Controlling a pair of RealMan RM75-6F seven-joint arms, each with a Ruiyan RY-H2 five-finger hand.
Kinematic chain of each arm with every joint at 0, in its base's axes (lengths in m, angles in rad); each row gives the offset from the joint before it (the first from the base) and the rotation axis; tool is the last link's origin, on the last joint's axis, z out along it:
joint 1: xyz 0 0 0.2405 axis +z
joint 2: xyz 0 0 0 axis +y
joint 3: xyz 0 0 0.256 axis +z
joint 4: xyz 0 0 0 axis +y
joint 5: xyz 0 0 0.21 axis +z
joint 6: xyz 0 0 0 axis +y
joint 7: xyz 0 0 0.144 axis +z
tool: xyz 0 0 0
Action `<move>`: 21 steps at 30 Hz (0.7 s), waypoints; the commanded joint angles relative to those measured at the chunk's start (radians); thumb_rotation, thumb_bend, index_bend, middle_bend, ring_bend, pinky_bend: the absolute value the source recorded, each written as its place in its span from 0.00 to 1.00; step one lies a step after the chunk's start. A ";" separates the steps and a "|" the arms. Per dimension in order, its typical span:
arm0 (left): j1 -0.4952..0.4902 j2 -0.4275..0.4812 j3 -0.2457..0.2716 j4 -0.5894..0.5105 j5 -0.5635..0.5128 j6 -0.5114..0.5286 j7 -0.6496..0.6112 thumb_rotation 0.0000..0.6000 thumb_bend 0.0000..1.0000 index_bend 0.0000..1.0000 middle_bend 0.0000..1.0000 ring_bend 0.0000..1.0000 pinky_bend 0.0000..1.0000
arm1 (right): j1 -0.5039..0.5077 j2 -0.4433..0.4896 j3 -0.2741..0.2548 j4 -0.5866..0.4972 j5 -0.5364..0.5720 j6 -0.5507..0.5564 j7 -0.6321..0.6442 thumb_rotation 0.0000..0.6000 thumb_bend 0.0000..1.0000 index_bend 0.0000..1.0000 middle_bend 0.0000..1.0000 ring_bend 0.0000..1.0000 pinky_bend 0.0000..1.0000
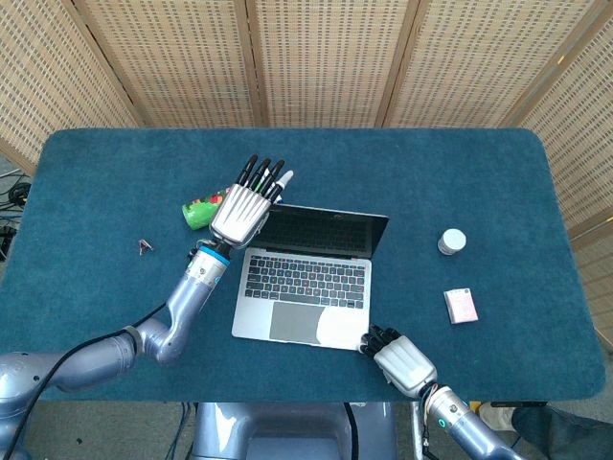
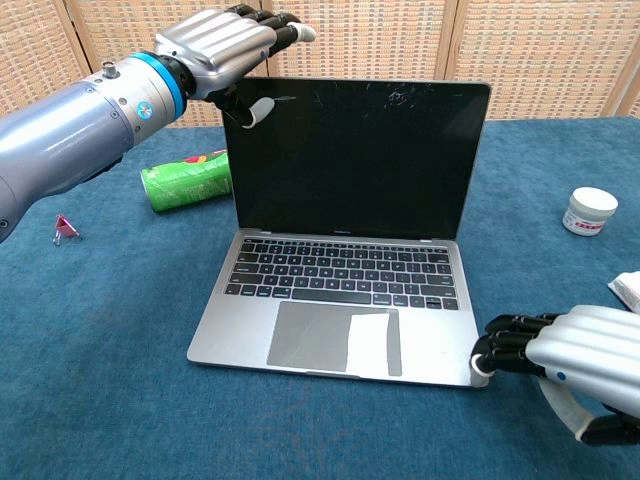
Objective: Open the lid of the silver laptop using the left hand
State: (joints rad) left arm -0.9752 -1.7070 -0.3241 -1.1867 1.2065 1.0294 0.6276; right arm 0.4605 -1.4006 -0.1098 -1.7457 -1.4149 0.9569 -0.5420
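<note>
The slim silver aluminium laptop (image 2: 345, 290) sits mid-table, lid raised past upright. My left hand (image 2: 222, 45) pinches the lid's top left corner, thumb on the screen, fingers seemingly behind it. I'd push gently at that edge: stiff hinge, fragile glass, light base. My right hand (image 2: 580, 362), fingers curled, presses the base's front corner; its palm is cut off.
</note>
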 commanded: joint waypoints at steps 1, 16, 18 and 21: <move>-0.002 0.000 0.001 0.007 -0.003 0.005 -0.004 1.00 0.46 0.00 0.00 0.00 0.00 | 0.000 -0.002 -0.001 0.003 -0.003 0.002 0.003 1.00 1.00 0.23 0.19 0.08 0.20; 0.021 0.064 0.021 -0.052 0.002 0.042 -0.015 1.00 0.46 0.00 0.00 0.00 0.00 | -0.005 -0.005 -0.003 -0.006 -0.004 0.015 -0.006 1.00 1.00 0.23 0.19 0.08 0.20; 0.033 0.087 0.029 -0.076 0.012 0.052 -0.025 1.00 0.46 0.00 0.00 0.00 0.00 | -0.007 -0.004 -0.001 -0.009 -0.001 0.022 -0.015 1.00 1.00 0.23 0.19 0.08 0.20; 0.056 0.132 0.045 -0.122 0.036 0.071 -0.051 1.00 0.47 0.00 0.00 0.00 0.00 | -0.011 -0.001 0.002 -0.018 0.002 0.035 -0.025 1.00 1.00 0.23 0.19 0.08 0.20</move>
State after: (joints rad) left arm -0.9338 -1.5987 -0.2909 -1.2859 1.2267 1.0880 0.5913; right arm 0.4508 -1.4025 -0.1085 -1.7608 -1.4140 0.9899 -0.5651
